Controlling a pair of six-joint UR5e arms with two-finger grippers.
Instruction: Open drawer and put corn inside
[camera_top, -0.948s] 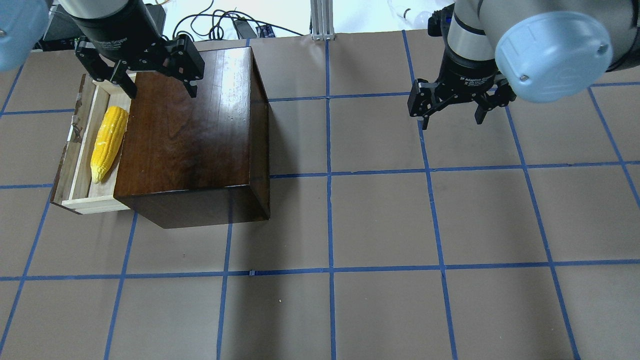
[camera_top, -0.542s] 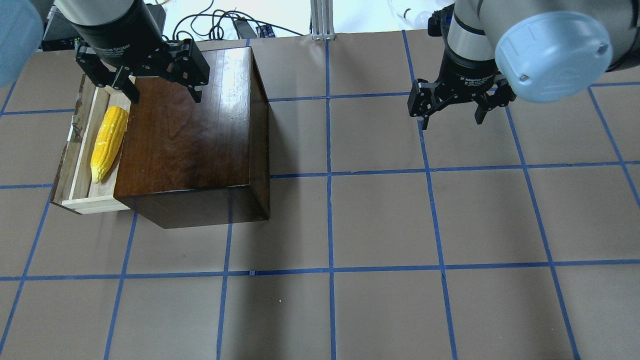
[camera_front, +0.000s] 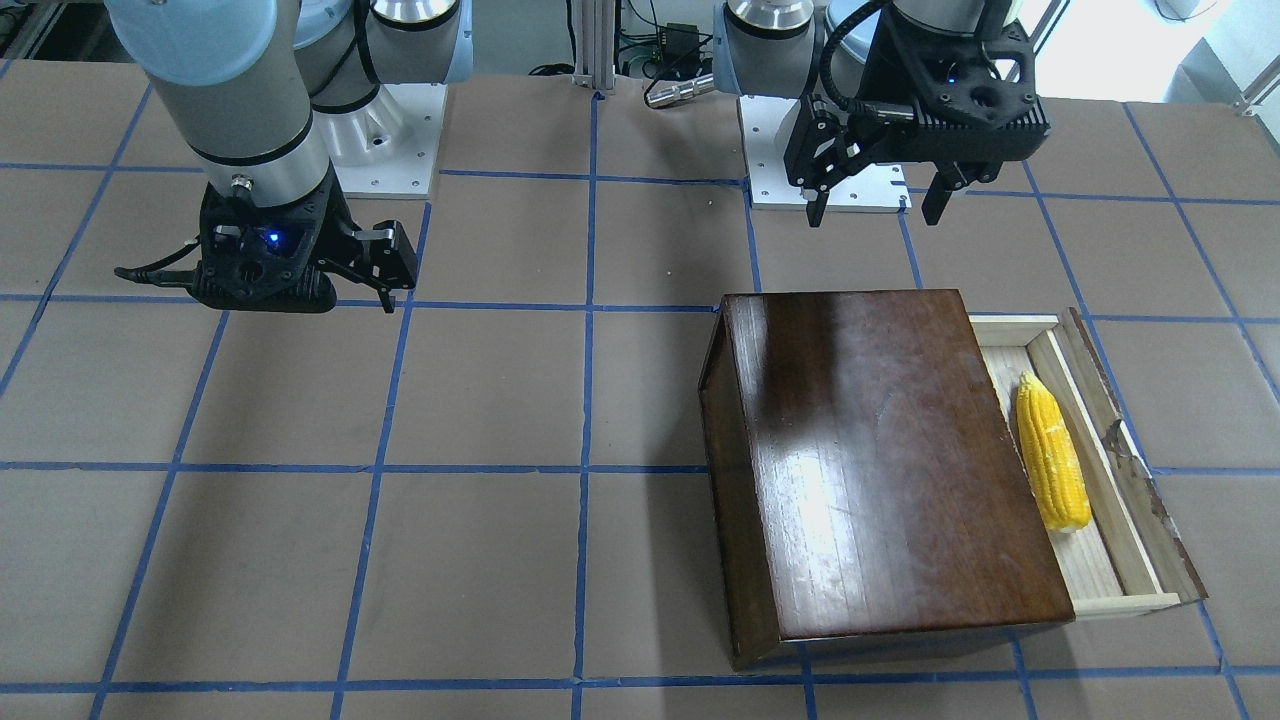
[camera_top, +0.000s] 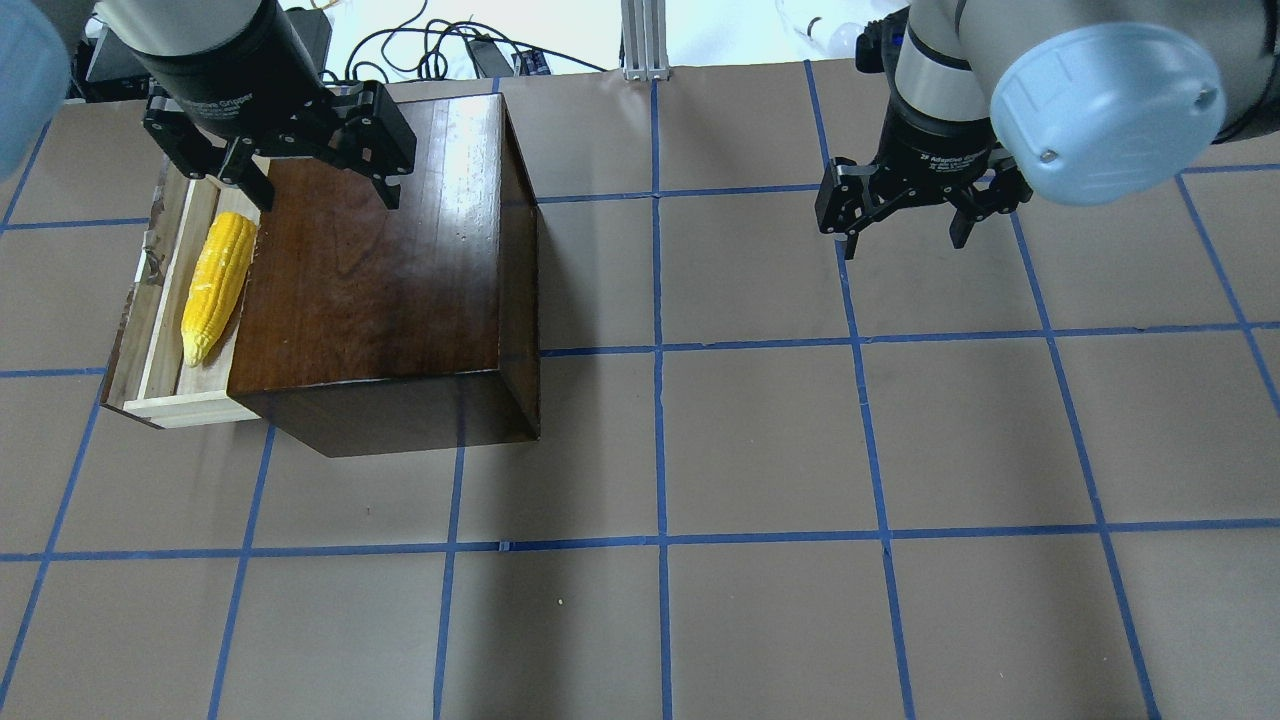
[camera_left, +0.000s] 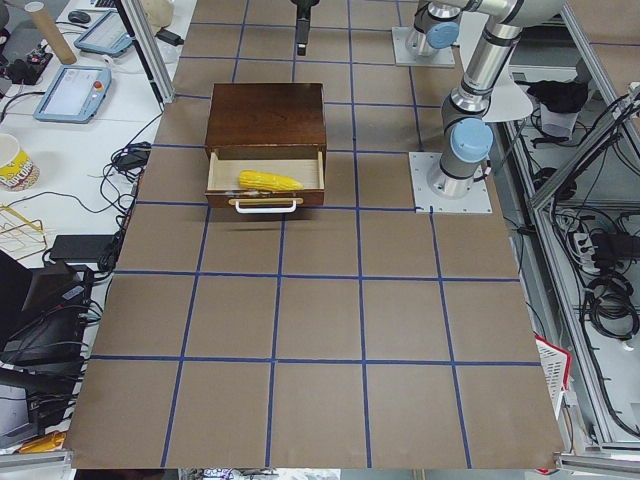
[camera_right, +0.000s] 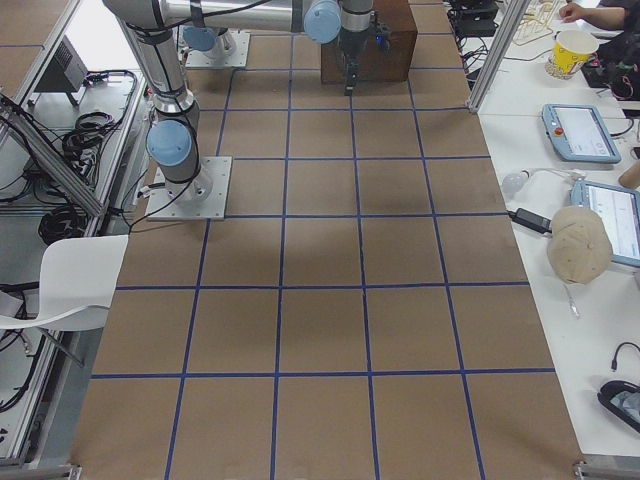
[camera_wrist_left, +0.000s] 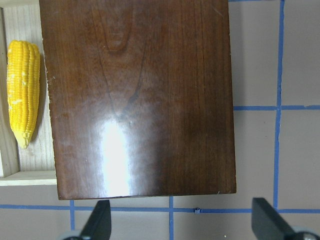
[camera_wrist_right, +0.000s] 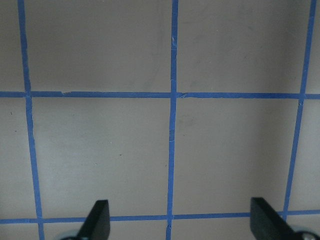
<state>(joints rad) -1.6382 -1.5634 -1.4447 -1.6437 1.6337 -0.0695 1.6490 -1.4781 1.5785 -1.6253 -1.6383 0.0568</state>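
Note:
The drawer (camera_top: 160, 330) (camera_front: 1110, 470) is pulled out of the dark-brown box (camera_top: 380, 270) (camera_front: 880, 460). The yellow corn (camera_top: 215, 285) (camera_front: 1050, 465) lies inside it, lengthwise. It also shows in the left wrist view (camera_wrist_left: 22, 92) and the exterior left view (camera_left: 270, 181). My left gripper (camera_top: 310, 195) (camera_front: 870, 205) is open and empty, high above the box's far end. My right gripper (camera_top: 905, 235) (camera_front: 385, 290) is open and empty over bare table, far from the box.
The brown paper table (camera_top: 760, 450) carries a grid of blue tape lines. Cables and a metal post (camera_top: 640, 40) lie past the far edge. The arm bases (camera_front: 830, 185) stand on the robot's side of the table.
My left gripper has drifted slightly back and up, away from the drawer's far end. The corn, the drawer and the right arm have not moved.

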